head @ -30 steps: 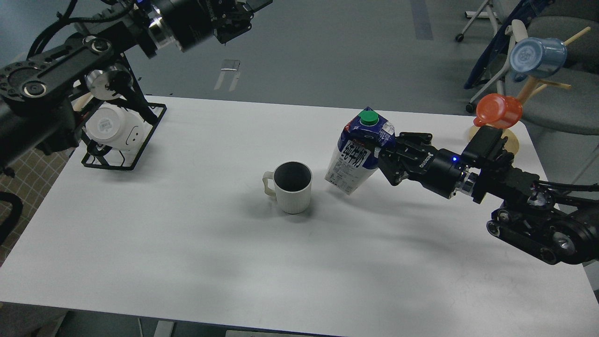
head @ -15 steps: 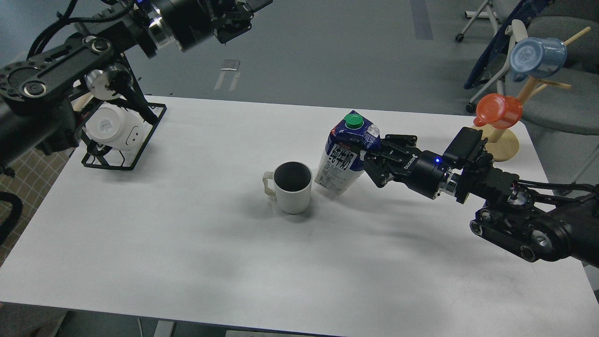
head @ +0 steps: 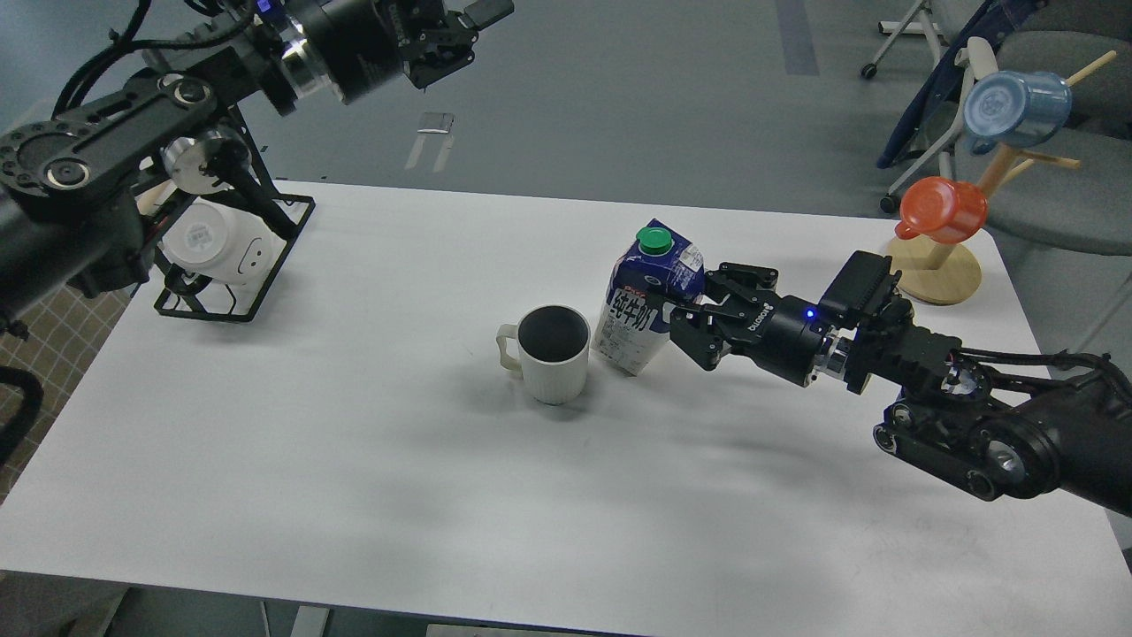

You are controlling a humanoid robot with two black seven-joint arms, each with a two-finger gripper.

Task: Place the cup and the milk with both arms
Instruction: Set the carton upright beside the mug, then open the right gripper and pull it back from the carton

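A white ribbed cup (head: 550, 352) with a dark inside stands upright near the middle of the white table (head: 354, 495), handle to the left. A blue and white milk carton (head: 644, 301) with a green cap stands just right of it, almost touching the cup. My right gripper (head: 694, 314) is shut on the milk carton from its right side, and the carton's base rests on or just above the table. My left gripper (head: 455, 35) is raised high above the table's far left, away from both, and its fingers cannot be told apart.
A black wire rack (head: 234, 265) with a white cup (head: 217, 239) lying in it stands at the table's far left. A wooden mug tree (head: 942, 265) with an orange cup (head: 942, 210) and a blue cup (head: 1013, 108) stands at the far right corner.
My right gripper has moved the milk carton left and down, from tilted and lifted to nearly upright beside the cup. The left arm has barely moved.
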